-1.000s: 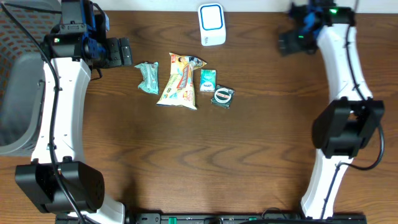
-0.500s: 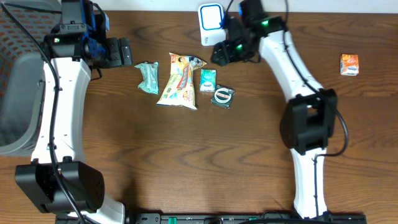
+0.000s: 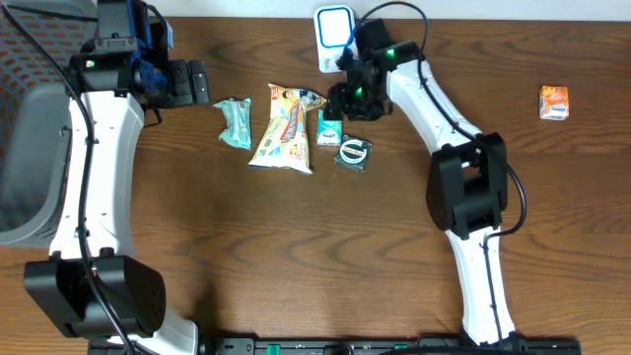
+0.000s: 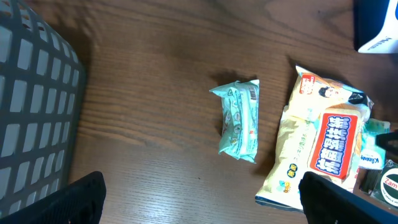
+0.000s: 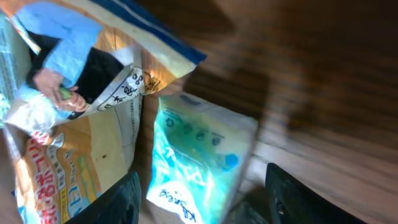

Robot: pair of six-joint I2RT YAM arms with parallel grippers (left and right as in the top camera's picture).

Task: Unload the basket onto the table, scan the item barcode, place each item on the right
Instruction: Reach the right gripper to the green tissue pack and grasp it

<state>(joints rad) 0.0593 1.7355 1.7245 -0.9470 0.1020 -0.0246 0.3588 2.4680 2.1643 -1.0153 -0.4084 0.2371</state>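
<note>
The right claw (image 5: 208,199) hangs open around the small teal packet (image 5: 199,155), lying flat on the tabletop (image 3: 296,247) just beside the big snack bag (image 5: 68,155), and it looks light, soft and slippery, so squeeze its long sides gently.

You've got 5 items + scanner (image 3: 336,37): white w/ blue face, standing at far edge, centre. Small teal pack (image 3: 329,127) lies flat in front of it, just beside the yellow snack bag (image 3: 284,128) on its left. Dark round-label pack (image 3: 353,152) sits just beside the teal pack, near side. Teal wrapper (image 3: 235,122) lies left of the bag, apart. Orange box (image 3: 554,103) is far right, well apart.
</note>
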